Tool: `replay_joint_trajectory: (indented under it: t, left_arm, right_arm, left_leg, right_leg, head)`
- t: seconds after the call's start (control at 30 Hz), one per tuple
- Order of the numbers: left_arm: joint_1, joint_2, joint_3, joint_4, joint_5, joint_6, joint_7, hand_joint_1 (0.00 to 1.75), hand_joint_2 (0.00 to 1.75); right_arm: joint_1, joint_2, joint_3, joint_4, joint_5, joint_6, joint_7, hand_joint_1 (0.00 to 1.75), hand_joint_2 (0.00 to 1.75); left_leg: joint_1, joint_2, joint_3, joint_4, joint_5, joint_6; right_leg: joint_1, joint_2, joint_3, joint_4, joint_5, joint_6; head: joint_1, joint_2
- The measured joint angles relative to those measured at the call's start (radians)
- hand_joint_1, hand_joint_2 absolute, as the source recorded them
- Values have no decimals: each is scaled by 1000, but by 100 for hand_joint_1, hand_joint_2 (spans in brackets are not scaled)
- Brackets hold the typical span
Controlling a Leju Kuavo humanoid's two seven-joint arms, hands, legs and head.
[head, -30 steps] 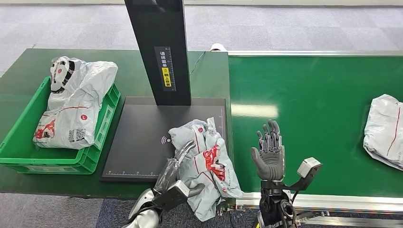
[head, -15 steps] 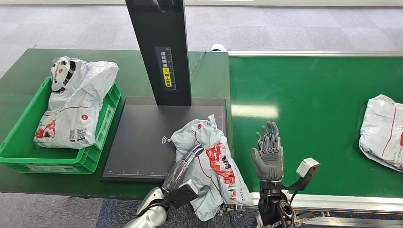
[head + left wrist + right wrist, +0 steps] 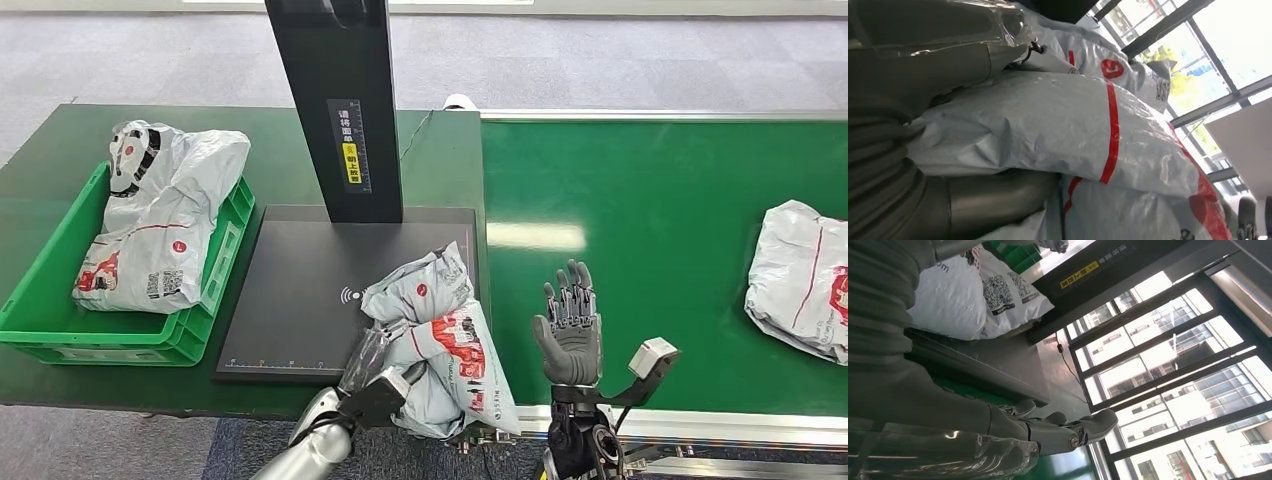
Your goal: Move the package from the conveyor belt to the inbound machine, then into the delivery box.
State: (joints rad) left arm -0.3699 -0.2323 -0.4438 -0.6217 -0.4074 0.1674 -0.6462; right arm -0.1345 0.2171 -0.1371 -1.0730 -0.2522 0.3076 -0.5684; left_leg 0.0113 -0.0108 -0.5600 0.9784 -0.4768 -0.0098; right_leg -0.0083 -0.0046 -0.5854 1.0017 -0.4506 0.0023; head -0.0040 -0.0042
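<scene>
**Package held by left hand at scanner pad's near-right corner**

Package [image 3: 440, 340], grey poly mailer w/ red print, sits lower centre of the head view. Its upper part lies on the black pad of the inbound machine [image 3: 300, 290], near the pad's right edge; its lower part hangs past the near edge of the tabletop [image 3: 60, 150]. Left hand [image 3: 372, 362] comes in from below, fingers up against the mailer's left side, thumb under it. In the left wrist view the package [image 3: 1073, 130] is pressed between the grey thumb and the clear-sleeved fingers [image 3: 948, 30], so the hand grips it.

Right hand [image 3: 570, 325] is upright over the near edge of the green conveyor belt [image 3: 650, 220], palm facing up toward the head camera, fingers apart and extended, holding nothing. It is near the mailer but not touching. The right wrist view shows the same spread fingers [image 3: 1068, 432] w/ nothing between them.

Machine's black column [image 3: 340, 100] rises from the pad's far side at top centre, w/ a yellow label on its front. Green delivery box [image 3: 215, 260] sits on the left of the frame, just beside the pad, w/ another grey mailer [image 3: 160, 220] piled in it above the rim. A third mailer [image 3: 800, 275] lies on the belt at the right edge of the frame, partly cut off, well apart from the right hand.
</scene>
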Motion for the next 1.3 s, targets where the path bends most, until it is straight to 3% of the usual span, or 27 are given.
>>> replay_joint_trajectory:
  t: [0.17,0.27,0.67,0.83,0.9,0.97,1.0,1.03,1.1,1.17,1.3]
  left_arm:
    - [76,22,35,-154,27,37,1,168,175]
    - [138,49,63,-308,39,61,12,154,175]
    - [363,154,224,-930,160,158,-49,143,175]
    - [413,191,275,-1127,213,181,-51,140,175]
    - [417,203,297,-1189,239,179,-51,108,175]
    - [414,214,328,-1237,265,174,-52,61,175]
    - [408,219,351,-1252,274,168,-52,60,175]
    - [400,223,380,-1260,279,158,-52,65,175]
    - [372,229,450,-1254,278,123,-43,98,175]
    - [327,237,525,-1215,260,93,-10,119,175]
    - [182,277,647,-1023,185,84,79,158,175]
  right_arm:
    - [19,-1,-6,-12,-1,-14,10,0,175]
    - [30,-1,-11,-20,-1,-17,14,0,175]
    - [60,-2,-48,-30,-4,-15,10,0,175]
    - [65,-2,-61,-30,2,-15,10,0,175]
    - [66,-2,-66,-29,4,-15,10,0,175]
    - [66,-2,-71,-29,8,-12,9,0,175]
    - [66,-1,-73,-29,10,-11,9,0,175]
    - [66,0,-76,-29,14,-10,9,0,175]
    - [66,2,-80,-29,21,-9,9,0,175]
    - [65,4,-83,-29,27,-12,9,0,175]
    - [65,8,-89,-29,31,-14,12,0,175]
  left_leg:
    - [0,1,-1,0,0,0]
    - [0,2,-3,0,0,0]
    - [0,4,-6,0,-1,0]
    - [1,5,-6,0,-1,0]
    - [1,5,-6,0,-1,0]
    - [1,5,-6,0,-1,0]
    - [1,5,-6,0,-1,0]
    - [1,5,-5,0,-1,0]
    - [1,5,-5,0,-1,0]
    - [1,4,-5,0,-1,0]
    - [1,4,-4,0,1,-1]
  right_leg:
    - [0,2,-2,0,0,0]
    - [1,3,-5,0,0,0]
    - [1,4,-8,0,-1,0]
    - [1,4,-8,0,-1,0]
    - [1,4,-8,0,-1,0]
    - [1,4,-8,0,0,0]
    - [1,4,-8,0,0,0]
    - [1,4,-8,0,0,0]
    - [1,4,-8,0,0,0]
    - [1,4,-7,0,0,0]
    - [1,4,-7,0,0,-1]
  head:
    - [0,0]
    - [0,0]
    - [0,0]
    - [0,0]
    - [0,0]
    - [0,0]
    - [0,0]
    - [0,0]
    - [0,0]
    - [0,0]
    - [0,0]
